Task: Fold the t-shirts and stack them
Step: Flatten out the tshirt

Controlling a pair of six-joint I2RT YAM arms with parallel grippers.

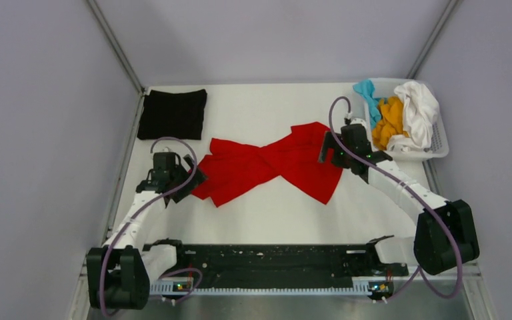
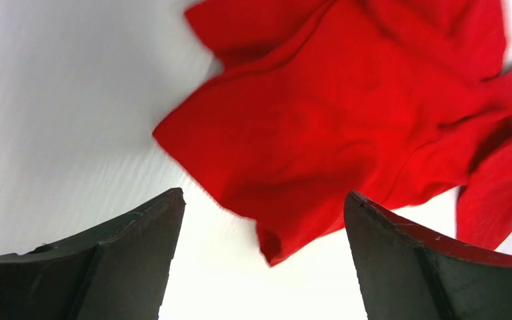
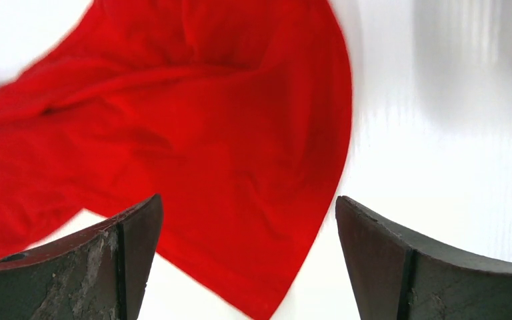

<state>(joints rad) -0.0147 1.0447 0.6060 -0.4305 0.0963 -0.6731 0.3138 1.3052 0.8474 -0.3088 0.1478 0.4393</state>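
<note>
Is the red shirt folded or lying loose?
Not folded: the red shirt lies spread and crumpled, pinched into a twist at its middle, with loose wrinkles.

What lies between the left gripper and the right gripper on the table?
The red t-shirt, twisted at its middle, fills the stretch between the left gripper and the right gripper. The top external view shows it; both grippers stand open.

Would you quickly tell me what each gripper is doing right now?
Left gripper: open, holding nothing.
Right gripper: open, holding nothing.
</note>
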